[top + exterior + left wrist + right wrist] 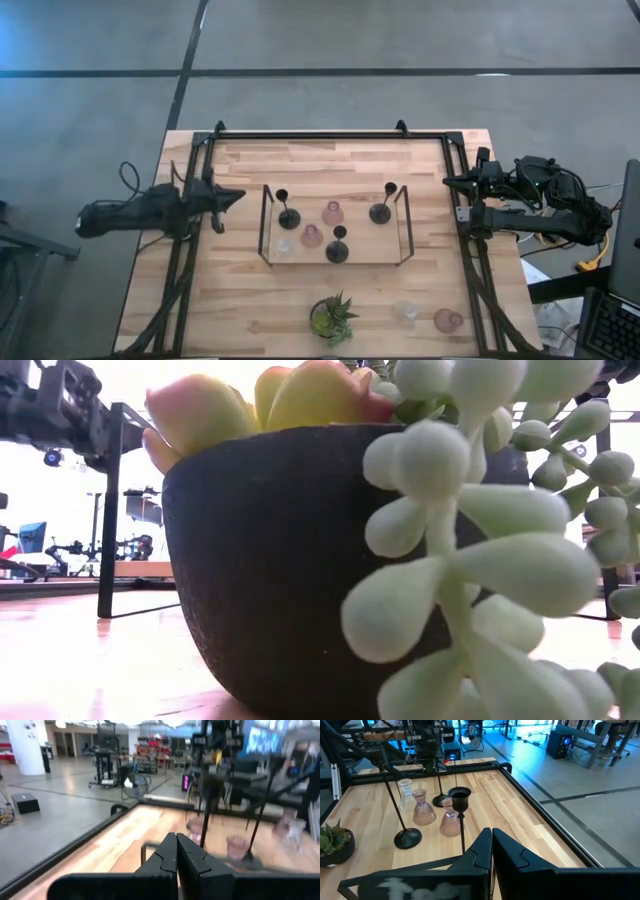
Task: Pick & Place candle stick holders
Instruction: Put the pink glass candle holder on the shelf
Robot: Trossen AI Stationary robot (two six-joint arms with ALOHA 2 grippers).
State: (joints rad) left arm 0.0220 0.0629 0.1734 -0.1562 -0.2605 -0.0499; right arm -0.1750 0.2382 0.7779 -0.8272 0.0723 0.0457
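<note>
I see both hands pressed closed and empty: left hand [232, 197] mid-left, right hand [452, 181] mid-right. Three black candle stick holders [337, 247] stand in the wire-framed tray [266, 225] at center.

We find no lettering, label, brand, number or sign that can be read in any view. The blue screen [263, 739] at the upper right of the left wrist view perhaps carries pale writing, but it is too blurred for us to read.
</note>
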